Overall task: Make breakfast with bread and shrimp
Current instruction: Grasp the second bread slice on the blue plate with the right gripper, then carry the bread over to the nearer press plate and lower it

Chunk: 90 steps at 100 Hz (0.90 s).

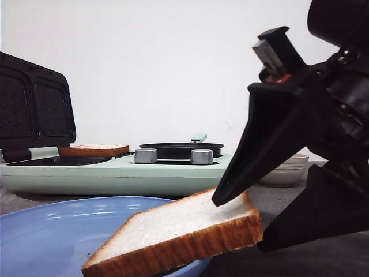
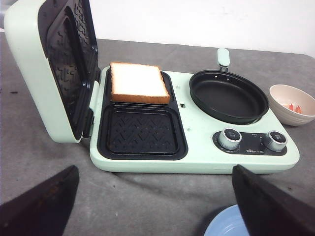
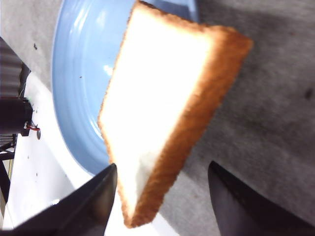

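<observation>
Front: right claw (image 1: 245,216) open around one corner of a slice (image 1: 179,234), slice tilted, its far end over the blue plate (image 1: 52,231); second slice (image 1: 94,150) sits on the maker (image 1: 115,173) beyond the claw. Left wrist: left claw (image 2: 155,196) spread wide, holding nothing, over the grey surface (image 2: 147,196); maker ahead of it, shrimp (image 2: 295,106) in a bowl (image 2: 290,98) past the pan (image 2: 229,96). Right wrist: slice end between the fingers (image 3: 93,201), plate beneath.

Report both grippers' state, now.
Left gripper: open, empty.
Right gripper: partly open around the bread slice, over the blue plate.
</observation>
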### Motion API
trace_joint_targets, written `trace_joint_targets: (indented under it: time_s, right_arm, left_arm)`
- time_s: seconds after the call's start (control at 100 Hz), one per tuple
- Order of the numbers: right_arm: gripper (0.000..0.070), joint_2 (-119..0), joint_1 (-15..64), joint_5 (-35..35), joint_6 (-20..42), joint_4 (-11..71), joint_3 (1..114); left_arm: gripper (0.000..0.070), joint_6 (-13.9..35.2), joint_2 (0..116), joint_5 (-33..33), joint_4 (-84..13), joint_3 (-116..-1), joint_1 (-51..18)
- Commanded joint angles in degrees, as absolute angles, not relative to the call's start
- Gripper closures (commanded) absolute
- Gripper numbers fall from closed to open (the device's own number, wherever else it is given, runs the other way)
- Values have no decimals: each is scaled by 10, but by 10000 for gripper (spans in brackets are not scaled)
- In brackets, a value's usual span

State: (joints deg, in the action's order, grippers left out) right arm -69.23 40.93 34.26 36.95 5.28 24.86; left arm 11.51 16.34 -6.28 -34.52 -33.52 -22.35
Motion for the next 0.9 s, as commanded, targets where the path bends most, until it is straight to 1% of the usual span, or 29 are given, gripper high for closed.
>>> trace_joint_targets:
  time_s: [0.0, 0.11, 0.14, 0.16, 0.19, 0.26, 0.5, 0.69, 0.89]
  right_arm:
    - [339, -707, 416, 341, 376, 46, 251]
    - [346, -720, 420, 342, 375, 35, 251]
    - [372, -722, 421, 343, 375, 31, 251]
    - [403, -724, 422, 344, 375, 28, 251]
    - [475, -726, 423, 344, 375, 24, 251]
    - [699, -726, 427, 345, 375, 17, 251]
    - [700, -725, 430, 345, 383, 7, 251]
    - [700, -709, 430, 345, 389, -40, 252]
    - [700, -692, 430, 344, 415, -94, 256]
  left_arm:
    - [150, 110, 164, -67, -338, -336, -225]
    - [150, 110, 164, -67, -338, -336, -225]
    - [150, 110, 164, -67, -338, -336, -225]
    - [150, 110, 164, -67, -338, -336, -225]
    - [150, 110, 164, -67, -338, -336, -225]
    - [150, 110, 164, -67, -338, -336, -225]
    - [150, 110, 164, -67, -338, -336, -225]
    - [150, 110, 164, -68, -338, -336, -225]
    - [150, 100, 164, -92, -339, -336, -225]
